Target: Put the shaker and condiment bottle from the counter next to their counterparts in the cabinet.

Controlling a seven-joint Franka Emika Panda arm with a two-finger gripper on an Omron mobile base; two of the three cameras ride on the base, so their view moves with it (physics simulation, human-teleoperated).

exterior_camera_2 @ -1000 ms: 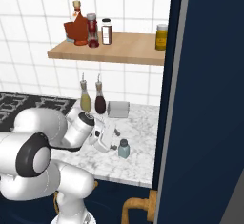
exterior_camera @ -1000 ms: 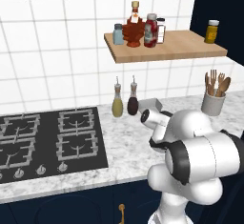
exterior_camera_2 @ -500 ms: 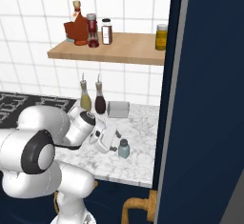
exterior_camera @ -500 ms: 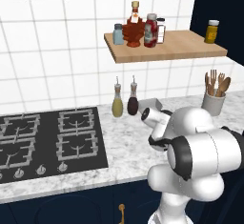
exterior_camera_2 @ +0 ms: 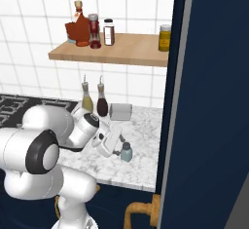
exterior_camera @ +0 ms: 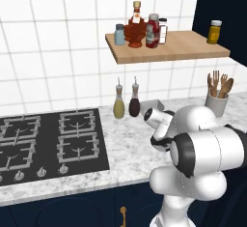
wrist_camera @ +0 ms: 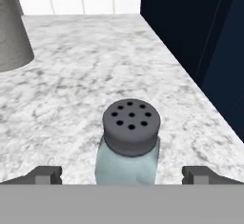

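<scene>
Small pale blue-grey cylindrical shaker (wrist_camera: 127,144) with dark perforated cap stood upright, lower centre of hand view, on speckled marble surface (wrist_camera: 71,75). Jaws spread wide either side, untouched. Probably light, rigid, smooth-sided; best pinched mid-body below cap.

glossy white rounded arm (exterior_camera: 202,148) w/ dark grey joint rings, bulbous white base, small dark finger tips (wrist_camera: 46,174).
</scene>
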